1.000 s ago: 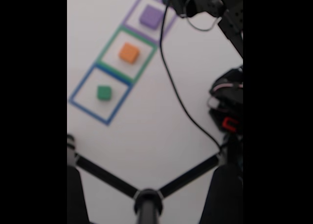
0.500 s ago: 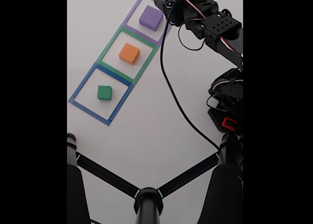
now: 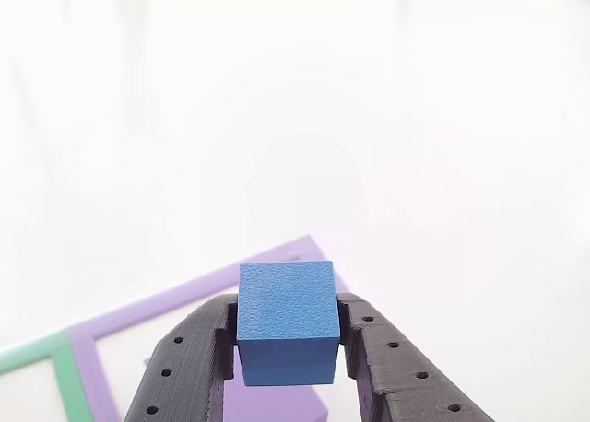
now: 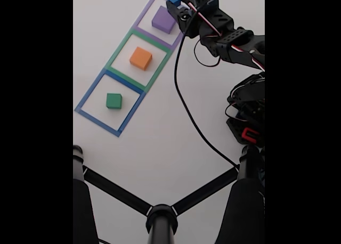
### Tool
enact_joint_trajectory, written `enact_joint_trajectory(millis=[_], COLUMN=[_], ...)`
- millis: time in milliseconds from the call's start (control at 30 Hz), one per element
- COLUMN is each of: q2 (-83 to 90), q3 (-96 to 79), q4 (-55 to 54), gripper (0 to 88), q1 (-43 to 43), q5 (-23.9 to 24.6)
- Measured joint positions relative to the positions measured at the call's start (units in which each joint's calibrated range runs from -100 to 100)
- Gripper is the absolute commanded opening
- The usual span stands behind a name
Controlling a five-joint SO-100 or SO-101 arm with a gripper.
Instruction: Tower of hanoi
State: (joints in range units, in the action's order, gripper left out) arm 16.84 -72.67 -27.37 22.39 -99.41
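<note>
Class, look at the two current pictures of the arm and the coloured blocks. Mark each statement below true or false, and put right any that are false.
1. The gripper is shut on the blue cube. True.
2. The orange block sits inside the blue taped outline. False: it sits in the green outline.
3. The green block rests on the orange block. False: it lies alone in the blue outline.
4. The purple block lies in the purple outline. True.
</note>
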Motion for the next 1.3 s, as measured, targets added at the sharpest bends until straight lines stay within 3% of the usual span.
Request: enact_joint_trajectory(millis=[633, 1133, 1300], q2=[-20.35, -26.34, -27.02], q3=[0.09, 4.26, 4.26], q4=[-19.5, -21.67, -21.67], gripper=[4.6, 5.6, 10.9], q1=[-1.96, -2.87, -2.87], q5=[0.0, -0.59, -0.59])
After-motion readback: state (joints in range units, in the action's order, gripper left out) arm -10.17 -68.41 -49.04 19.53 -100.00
